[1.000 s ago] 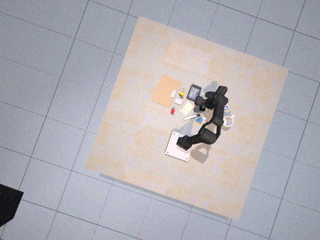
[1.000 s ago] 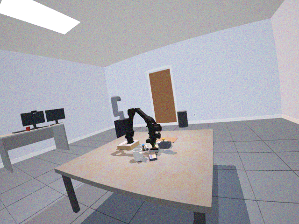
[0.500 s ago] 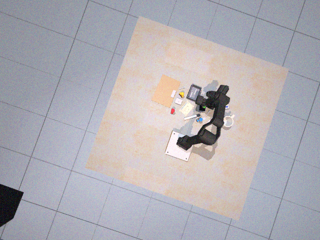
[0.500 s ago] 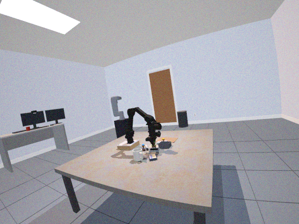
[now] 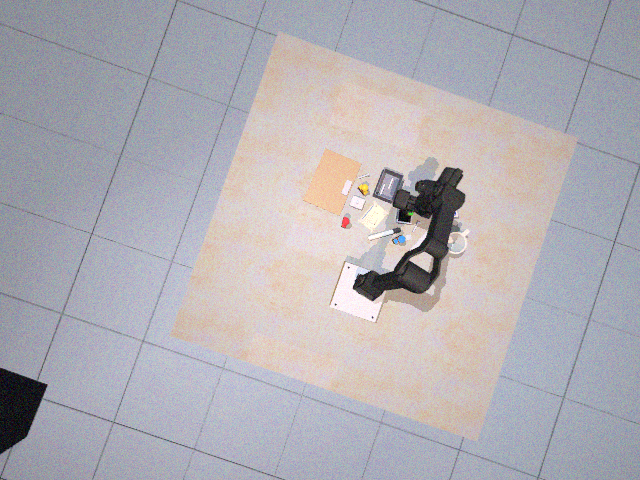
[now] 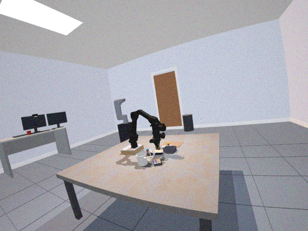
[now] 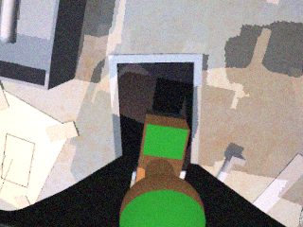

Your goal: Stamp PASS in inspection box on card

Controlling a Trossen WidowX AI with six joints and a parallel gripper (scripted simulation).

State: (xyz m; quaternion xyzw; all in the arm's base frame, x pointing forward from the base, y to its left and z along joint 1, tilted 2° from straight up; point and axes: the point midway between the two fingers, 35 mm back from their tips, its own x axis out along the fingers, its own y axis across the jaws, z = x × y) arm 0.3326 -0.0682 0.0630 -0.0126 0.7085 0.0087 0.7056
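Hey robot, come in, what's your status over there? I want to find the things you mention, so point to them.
Fingers shut on green-topped stamp (image 7: 166,142). Stamp above black ink pad (image 5: 404,219) (image 7: 134,101); contact unclear. Card (image 5: 373,216) (image 7: 40,142) off to one side, nothing seen lying on its box.

From high overhead we look down on the whole worktop (image 5: 289,289) (image 6: 173,179), which we share obliquely from beyond one corner, while our close wrist view faces down onto the ink pad (image 7: 156,58).
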